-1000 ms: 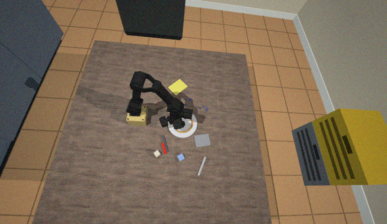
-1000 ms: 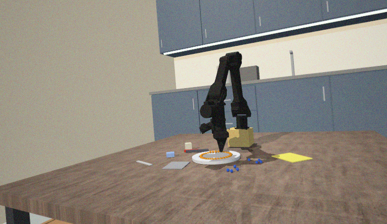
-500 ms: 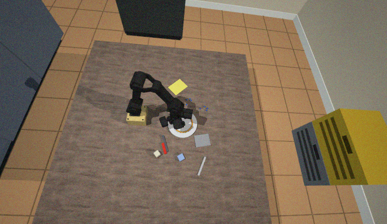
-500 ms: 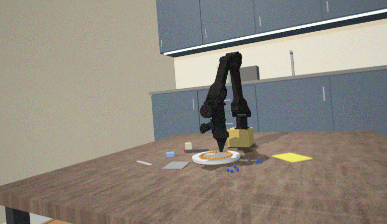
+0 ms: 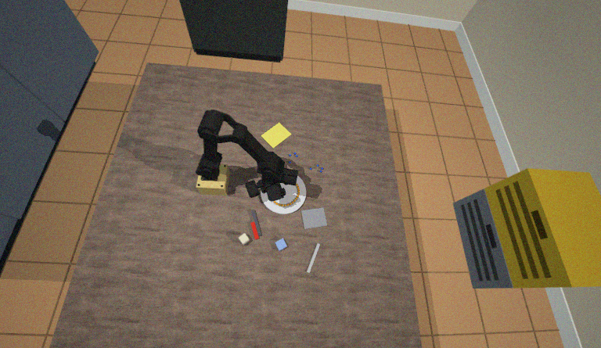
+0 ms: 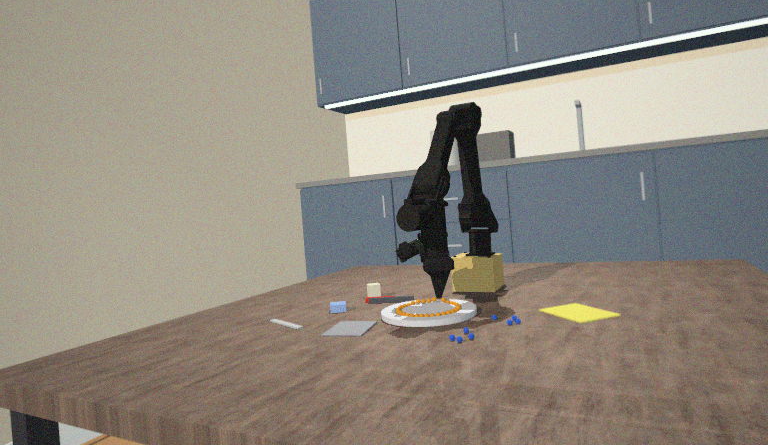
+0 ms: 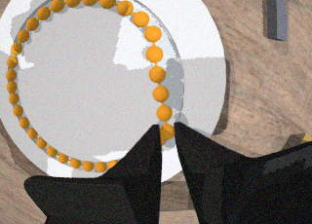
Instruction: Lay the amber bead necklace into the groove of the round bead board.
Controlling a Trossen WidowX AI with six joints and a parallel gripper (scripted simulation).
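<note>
amber necklace | 1 side btwn jaws, nr-shut | loop on plate
</note>
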